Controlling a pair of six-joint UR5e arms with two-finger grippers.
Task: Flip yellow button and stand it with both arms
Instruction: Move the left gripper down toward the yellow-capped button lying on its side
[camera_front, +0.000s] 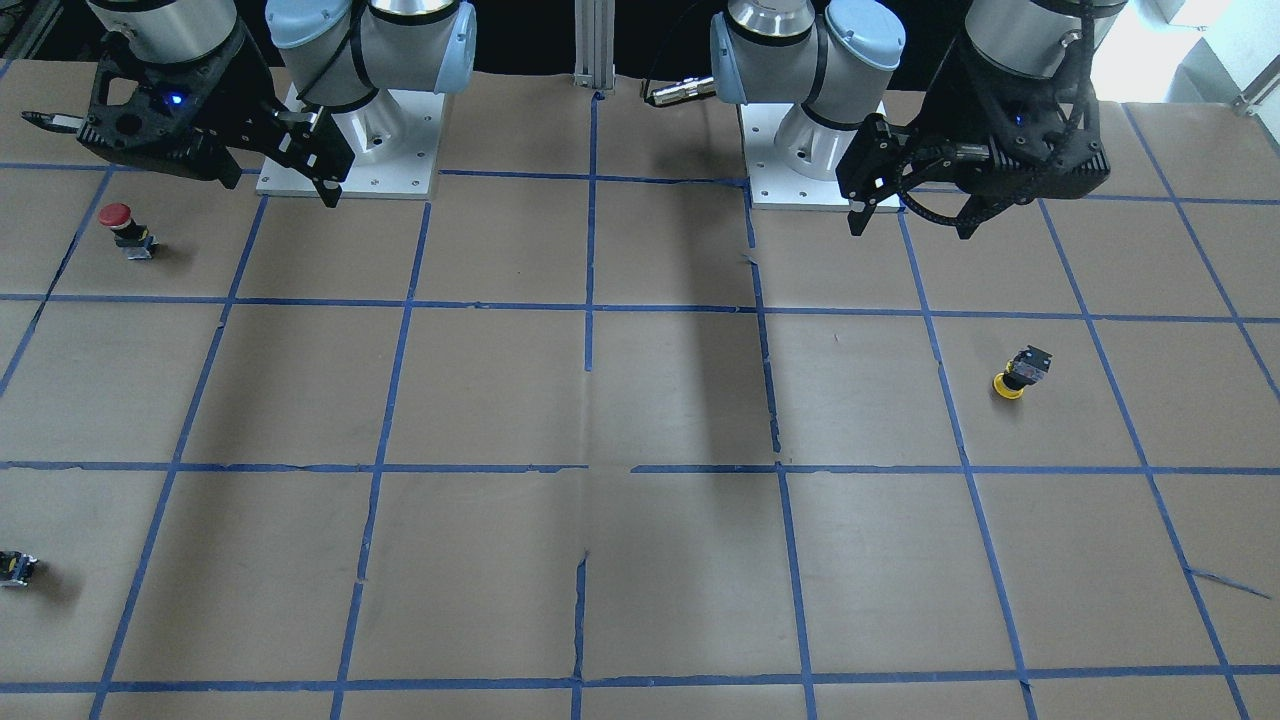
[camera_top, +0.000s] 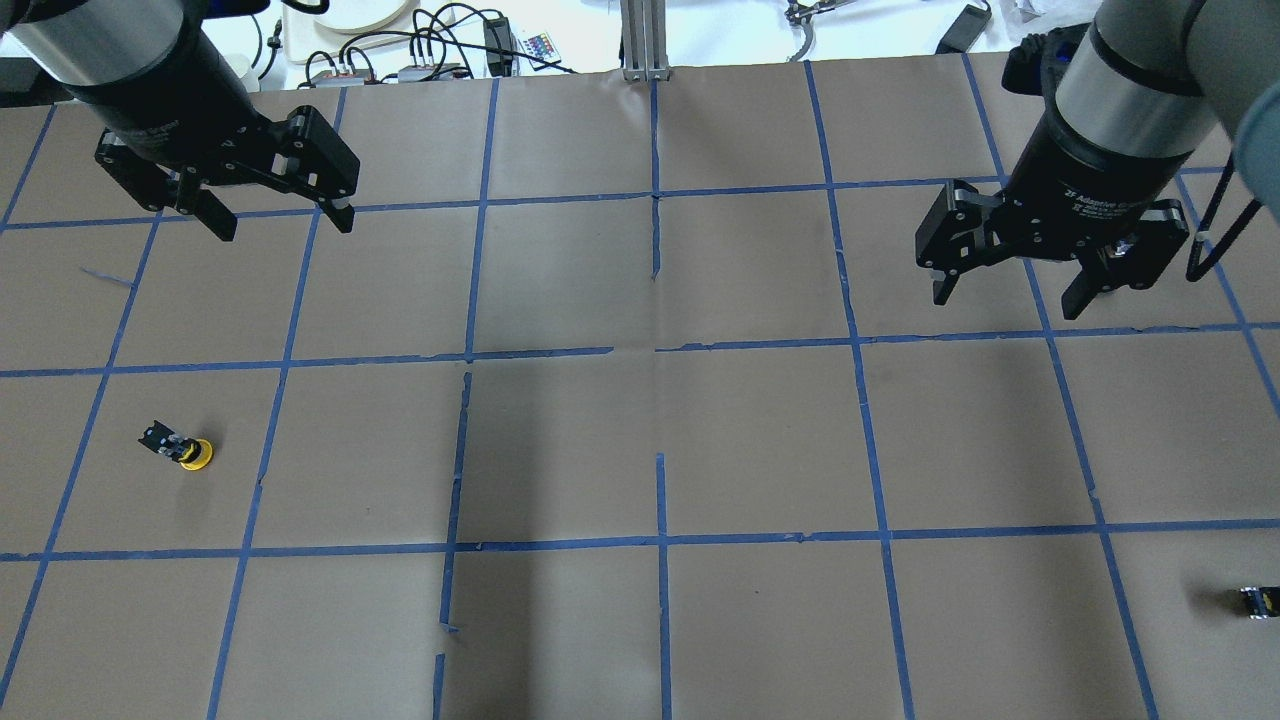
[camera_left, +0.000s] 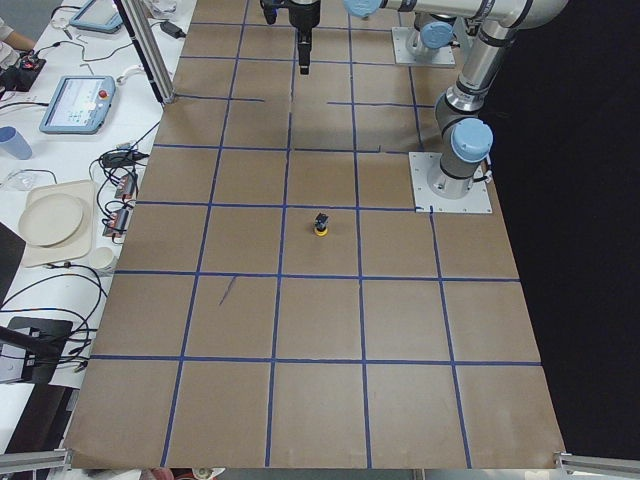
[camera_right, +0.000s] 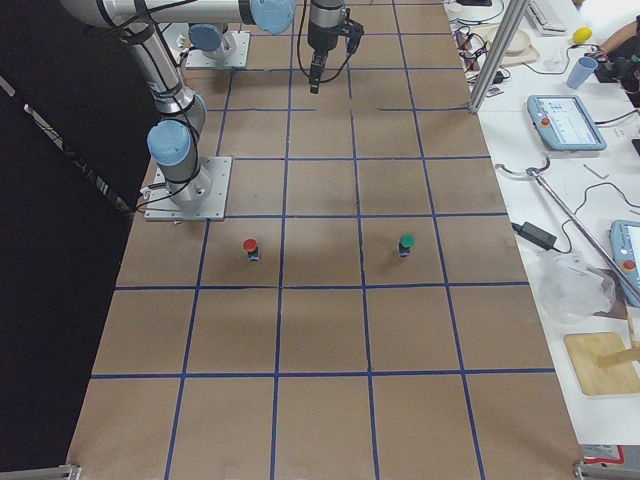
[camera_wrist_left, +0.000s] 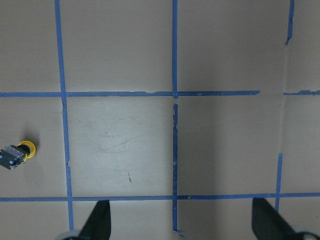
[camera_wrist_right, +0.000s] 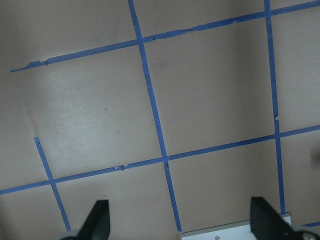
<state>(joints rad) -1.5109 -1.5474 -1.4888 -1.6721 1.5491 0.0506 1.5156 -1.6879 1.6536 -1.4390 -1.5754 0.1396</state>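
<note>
Left gripper (camera_top: 285, 228) and right gripper (camera_top: 1008, 303) both gape wide, empty; left should straddle the tipped yellow button (camera_top: 183, 449) squarely across its body

A red button (camera_front: 125, 230) and a green button (camera_right: 405, 243) stand upright, well apart, on the brown table (camera_front: 680, 400) gridded with blue tape (camera_front: 400, 306).

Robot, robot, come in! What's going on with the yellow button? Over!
Left gripper, right gripper: open, empty, above the table. Yellow button untouched, nearer the left gripper, lying on its side. Red button far off, not in the way.
</note>
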